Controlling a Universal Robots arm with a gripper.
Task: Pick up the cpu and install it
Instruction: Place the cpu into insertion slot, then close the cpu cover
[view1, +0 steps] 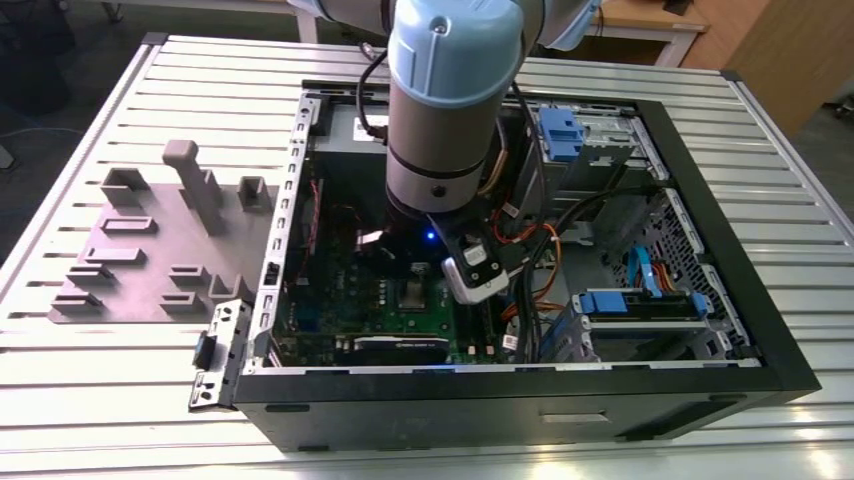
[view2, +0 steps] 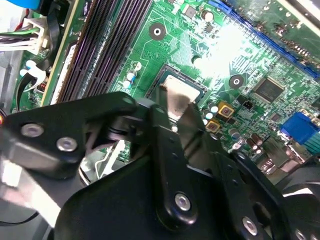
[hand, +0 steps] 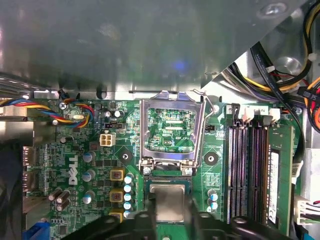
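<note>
We see the green motherboard (hand: 125, 131) beneath the gripper (hand: 169, 215), its socket frame (hand: 143, 130) hinged open just ahead, memory slots (hand: 247, 165) alongside.

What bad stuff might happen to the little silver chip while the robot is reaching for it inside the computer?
1. The gripper is open over the cpu in the socket; if the cpu gets pushed crooked, it may not sit flat or could hurt the socket.
2. The open metal frame stands close by; the gripper might bump it.
3. Cables hang near the arm and could snag.
</note>
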